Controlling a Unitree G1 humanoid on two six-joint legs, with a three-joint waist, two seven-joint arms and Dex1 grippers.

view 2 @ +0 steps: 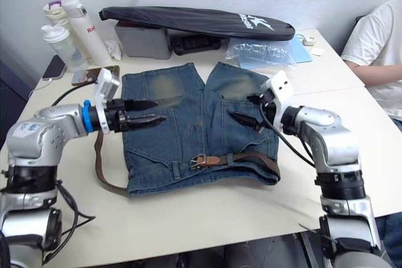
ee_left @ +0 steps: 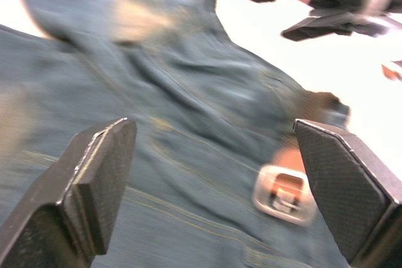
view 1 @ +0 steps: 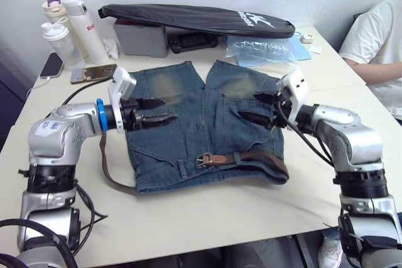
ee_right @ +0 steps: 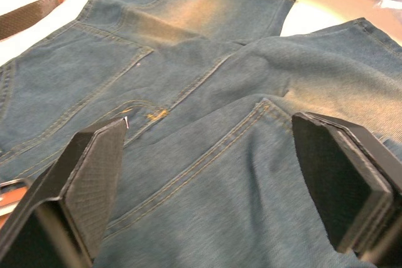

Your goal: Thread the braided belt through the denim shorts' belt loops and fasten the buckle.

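- Beige counter (view 1: pixel 207 218) carries the work; bottles, a phone, a grey box and a black bag sit at its far edge, and a person in a white shirt (view 1: pixel 377 36) sits at the right.
- Shorts (view 1: pixel 201 130) lie flat at the centre, waistband toward the robot, legs pointing away.
- Belt (view 1: pixel 264 161) runs along the waistband, rounds the right corner and loops off the left side onto the counter; it appears threaded but not buckled.
- Left gripper (view 1: pixel 151 111) hovers over the left leg, fingers (ee_left: pixel 100 174) spread, holding nothing.
- Right gripper (view 1: pixel 257 108) hovers over the right leg, fingers (ee_right: pixel 339 180) likewise spread and empty.
- Buckle (view 1: pixel 204 160) sits near mid-waistband, prong side visible.
- Judgement: fasten the belt before withdrawing. Pass the tan tip (view 1: pixel 218 159) through the frame; lift both grippers without snagging denim.
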